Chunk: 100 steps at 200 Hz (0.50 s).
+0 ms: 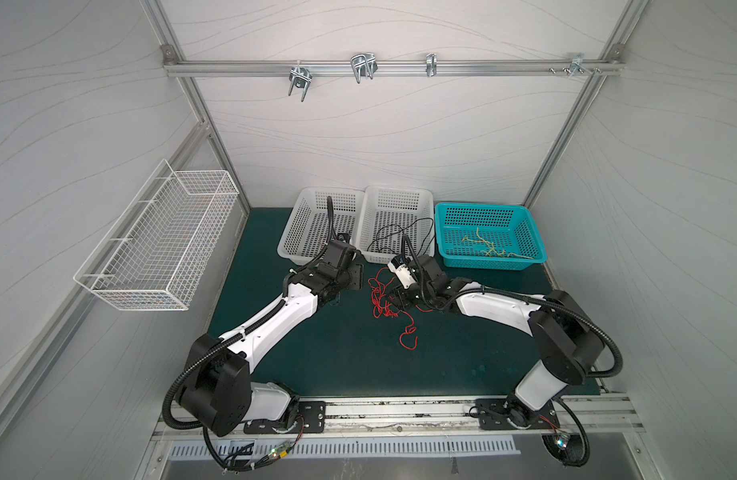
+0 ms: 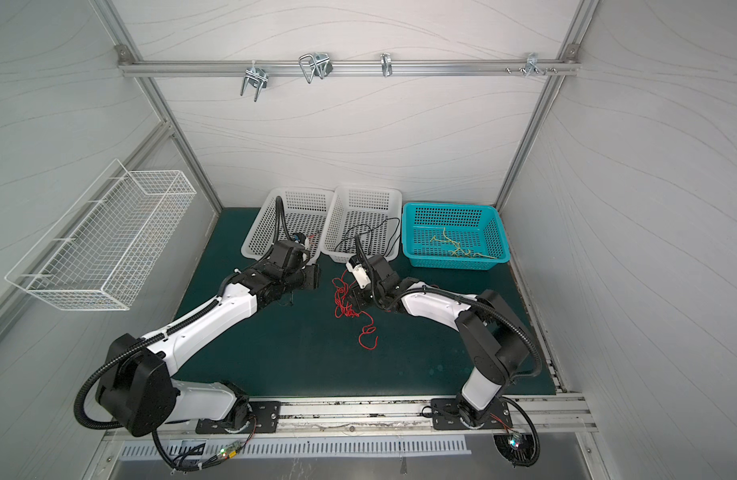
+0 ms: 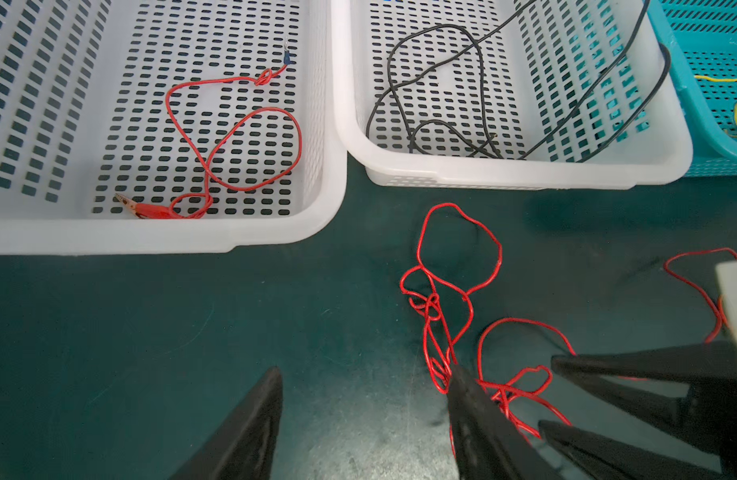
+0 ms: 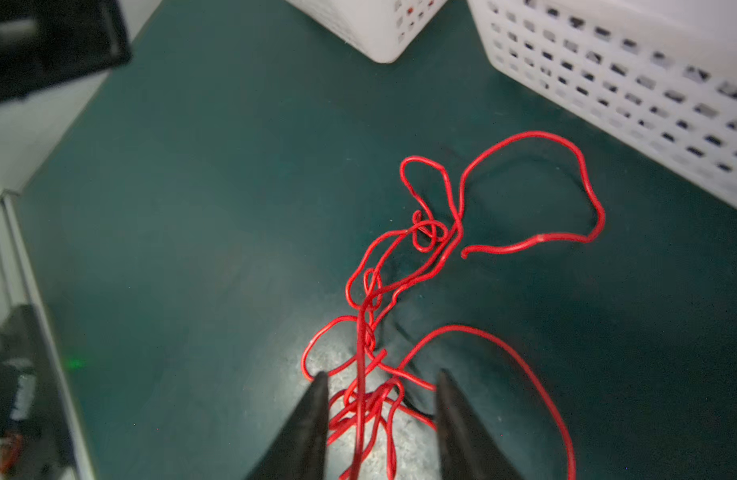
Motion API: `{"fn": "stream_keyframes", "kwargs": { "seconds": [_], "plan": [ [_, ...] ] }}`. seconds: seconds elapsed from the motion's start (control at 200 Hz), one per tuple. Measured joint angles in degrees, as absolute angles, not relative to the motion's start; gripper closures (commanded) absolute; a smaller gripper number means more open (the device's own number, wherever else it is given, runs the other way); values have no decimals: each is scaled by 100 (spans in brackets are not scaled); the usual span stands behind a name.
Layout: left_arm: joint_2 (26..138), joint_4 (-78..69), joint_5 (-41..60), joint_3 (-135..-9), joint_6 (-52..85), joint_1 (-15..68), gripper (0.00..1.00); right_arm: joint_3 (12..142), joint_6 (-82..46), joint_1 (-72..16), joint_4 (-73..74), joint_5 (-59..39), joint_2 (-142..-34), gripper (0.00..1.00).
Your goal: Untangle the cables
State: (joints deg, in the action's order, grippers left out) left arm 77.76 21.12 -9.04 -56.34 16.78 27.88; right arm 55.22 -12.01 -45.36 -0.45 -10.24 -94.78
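Red cables (image 4: 404, 291) lie knotted on the green surface (image 1: 317, 353) before the baskets, the right gripper (image 4: 381, 399) straddling the knot part-open, seemingly to pinch it, the left gripper (image 3: 367, 399) open alongside.

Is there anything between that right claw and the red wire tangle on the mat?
Nothing visible stands in the way. The right gripper sits directly over the red tangle, with strands running between its two black fingers on the green mat. The white baskets sit beyond, off to the side.
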Motion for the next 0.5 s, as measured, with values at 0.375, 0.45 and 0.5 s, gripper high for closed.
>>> {"fn": "stream_keyframes", "kwargs": {
  "seconds": [0.375,0.45,0.5],
  "plan": [
    [7828,2112,-904,-5634,1675,2788,36,5529,-1041,-4576,-191,-974,-9389,100],
    [7828,2112,-897,-5634,1673,2788,35,5529,-961,-4574,-263,-972,-9201,100],
    [7828,2108,-871,-5634,1669,2788,35,5529,-906,-4576,-301,-976,-9017,100]
  ]
}}
